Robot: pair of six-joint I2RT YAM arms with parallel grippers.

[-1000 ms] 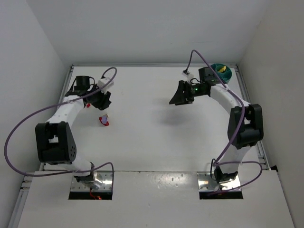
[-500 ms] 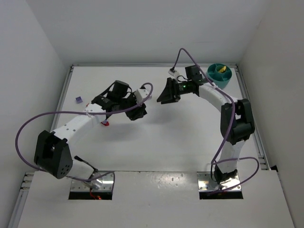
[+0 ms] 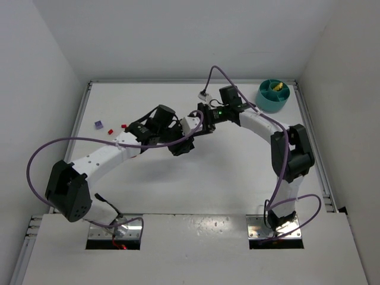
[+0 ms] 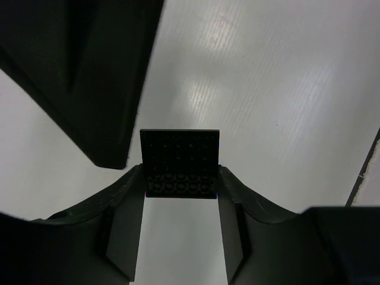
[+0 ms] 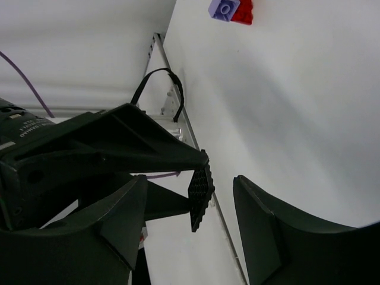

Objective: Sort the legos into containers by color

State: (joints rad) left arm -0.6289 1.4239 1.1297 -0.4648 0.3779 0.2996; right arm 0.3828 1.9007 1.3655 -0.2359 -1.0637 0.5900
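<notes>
My left gripper (image 4: 179,178) is shut on a thin black square studded lego plate (image 4: 179,163), gripped by its edges. My right gripper (image 5: 190,179) is open, and that same plate (image 5: 200,191) hangs edge-on between its fingers, touching neither. In the top view the two grippers meet at mid-table, left (image 3: 181,145) and right (image 3: 205,116). The teal tub (image 3: 265,102) stands at the far right corner with yellow legos (image 3: 275,86) in one compartment. A purple brick (image 3: 98,124) and two red bricks (image 3: 123,126) lie at the far left.
The purple brick (image 5: 224,7) and a red one (image 5: 242,12) show at the top of the right wrist view. A dark finger of the right gripper (image 4: 89,77) fills the upper left of the left wrist view. Purple cables arch over both arms.
My left arm has swung from the far left to the table's middle. My right arm has moved a little left to meet it, its fingers now around the plate.
</notes>
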